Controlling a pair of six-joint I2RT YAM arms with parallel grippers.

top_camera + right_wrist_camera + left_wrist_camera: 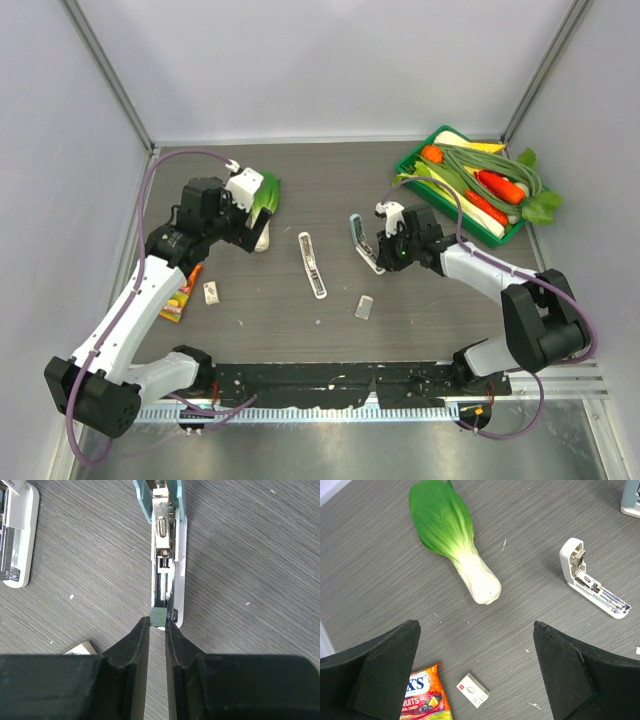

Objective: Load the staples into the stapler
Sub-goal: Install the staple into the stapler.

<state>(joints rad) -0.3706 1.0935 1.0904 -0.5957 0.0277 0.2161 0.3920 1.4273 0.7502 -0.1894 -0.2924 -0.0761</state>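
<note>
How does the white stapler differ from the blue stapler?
Colour: the white stapler is all white, while the blue stapler has a pale blue top on a white base.
Hold: the white stapler lies free with nothing touching it, while the blue stapler has a small block of staples at its end, pinched by the right gripper.
Shared: both are slim, of similar length, and open with the metal channel showing.

stapler point(25, 535): cropped by the right wrist view's left edge.
blue-grey bar point(631, 500): right of the stapler, only a corner in the left wrist view.
candy packet point(422, 697): left of the stapler, bottom cut off (I read the lettering partly).
small flat piece point(82, 649): near the stapler, mostly behind my right gripper point(157, 625); I cannot identify it.
</note>
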